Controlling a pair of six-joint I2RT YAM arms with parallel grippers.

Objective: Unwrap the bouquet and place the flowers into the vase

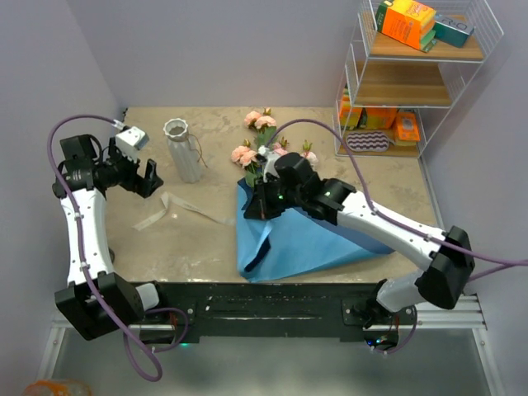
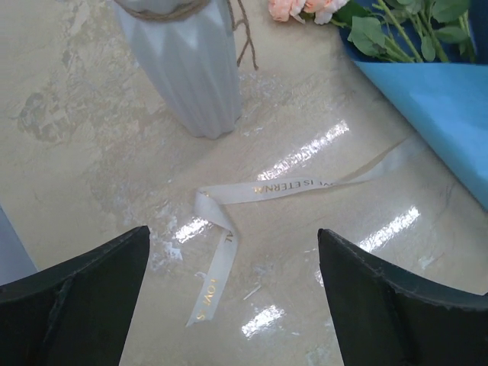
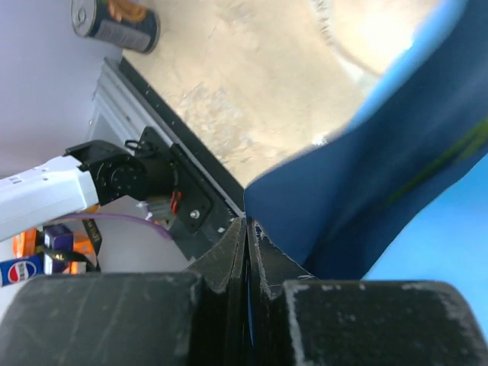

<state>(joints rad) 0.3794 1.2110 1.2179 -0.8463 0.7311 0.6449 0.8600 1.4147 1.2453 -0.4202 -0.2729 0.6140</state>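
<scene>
The vase (image 1: 183,153), pale and ribbed with twine at its neck, stands upright at the back left, also seen in the left wrist view (image 2: 191,69). My left gripper (image 1: 151,177) hovers to its left, open (image 2: 232,236), over the loose beige ribbon (image 2: 229,221) lying flat on the table. The bouquet's blue paper (image 1: 297,239) lies partly unfolded in the middle. The flowers (image 1: 256,148), pink roses with green leaves, stick out of its far end. My right gripper (image 1: 260,206) is shut (image 3: 247,225) on the left edge of the blue paper (image 3: 381,175), a thin blue sliver between the jaws.
A white wire shelf (image 1: 412,74) with orange boxes stands at the back right corner. Walls close in the table on the left and at the back. A drink can (image 3: 114,23) lies beyond the table's near rail.
</scene>
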